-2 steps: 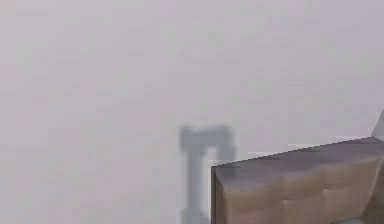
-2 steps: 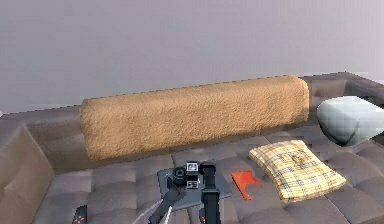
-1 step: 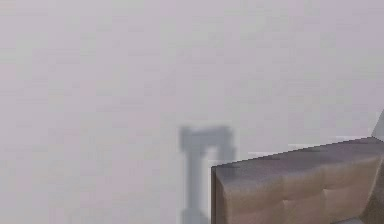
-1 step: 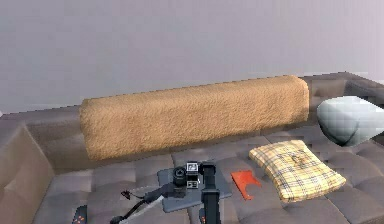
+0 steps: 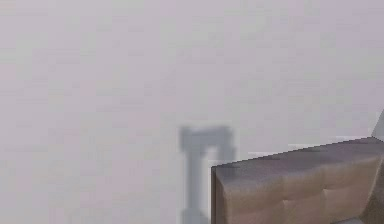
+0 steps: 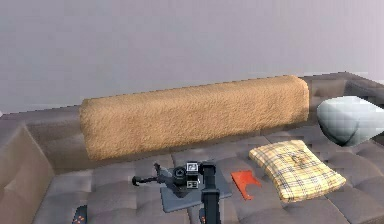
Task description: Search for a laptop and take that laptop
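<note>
arm side view. found arm (image 6: 212, 207) as a dark square bar rising from the bottom edge just right of middle, reaching out over the sofa (image 6: 110, 190) seat. noted two white marker squares (image 6: 193, 170) at its far end. found end effector (image 6: 138, 181) left of those, dark body low over the seat cushions, thin fingers (image 6: 148, 181) pointing toward the view's left, roughly level. cannot tell whether fingers stand spread or pressed together. cannot tell whether anything is held, given a thing lying on the seat right at it.

located flat grey slab (image 6: 183, 199) lying on the seat just below the end effector's body and against the arm's left side in the picture. laptop-like in outline, but cannot confirm as the laptop. cannot tell whether touched or merely overlapped.

recorded also on the seat: small red thing (image 6: 245, 182) just right of the arm; checked yellow pillow (image 6: 295, 168) further right; pale pillow (image 6: 350, 120) at the right edge; long tan bolster (image 6: 195, 118) along the backrest; small dark thing (image 6: 80, 213) at bottom left, too small to name.

forward view. found plain wall (image 5: 150, 70) ahead and brown tufted sofa end (image 5: 300, 185) at lower right.
</note>
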Controlling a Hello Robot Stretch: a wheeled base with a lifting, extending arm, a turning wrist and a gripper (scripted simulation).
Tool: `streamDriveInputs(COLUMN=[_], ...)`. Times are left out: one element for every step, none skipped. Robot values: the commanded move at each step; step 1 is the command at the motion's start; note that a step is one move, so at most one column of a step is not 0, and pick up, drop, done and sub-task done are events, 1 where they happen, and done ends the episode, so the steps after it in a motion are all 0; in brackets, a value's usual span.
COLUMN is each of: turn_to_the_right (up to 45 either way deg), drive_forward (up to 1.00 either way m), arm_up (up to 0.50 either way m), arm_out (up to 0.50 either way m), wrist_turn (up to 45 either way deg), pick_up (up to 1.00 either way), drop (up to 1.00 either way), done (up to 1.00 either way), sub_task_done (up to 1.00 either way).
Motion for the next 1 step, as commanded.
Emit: streamDriveInputs(turn_to_the_right=[0.0], drive_forward=[0.00], arm_up=[0.00], arm_out=[0.00], wrist_turn=[12.0], pick_up=[0.00], drop=[0.00], done=[0.00], sub_task_done=[0.00])
